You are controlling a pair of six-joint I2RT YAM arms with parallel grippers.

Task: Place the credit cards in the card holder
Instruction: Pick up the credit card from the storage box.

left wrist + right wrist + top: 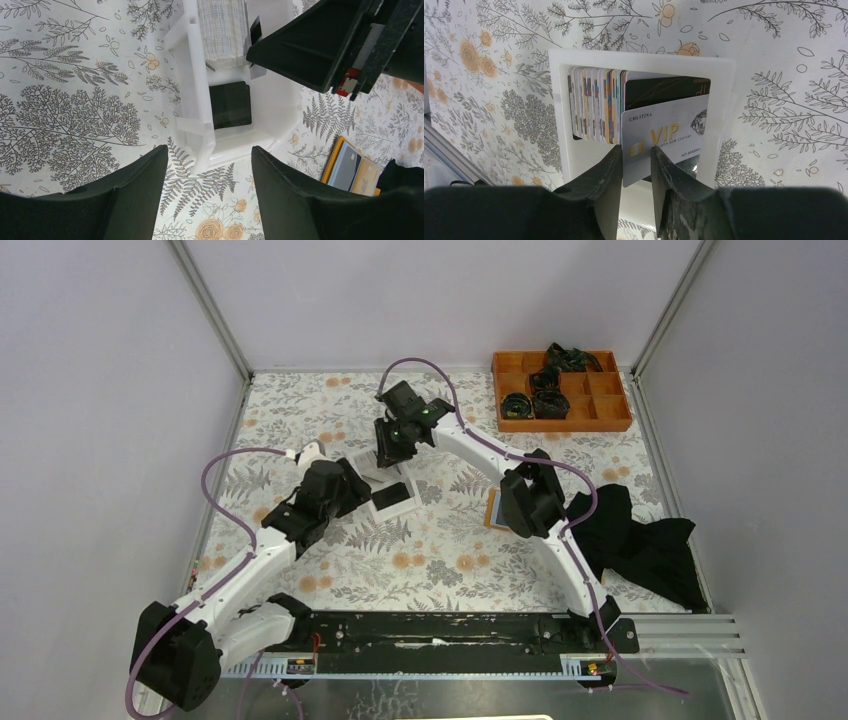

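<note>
Right end effector (pixel 638 159) is closing on the pale card (pixel 674 132) by its lower edge, within the white box (pixel 724 95). Left end effector (pixel 209 165) is spread wide above the box rim. Card holder (pixel 350 167) lies open on the bench (pixel 75 100), apart from the box.

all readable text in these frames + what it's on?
"CHLITINA": top left of the silver card between the right gripper's parted fingers.
"VIP": large gold letters, same card.
"SON NEW CENTURY": small line under VIP, its start hidden by a finger.
"NO 88588": lower right of the card, further digits unclear.
Black card behind it: gold mark at its edge, unreadable.
Top and left wrist views: none readable.
</note>
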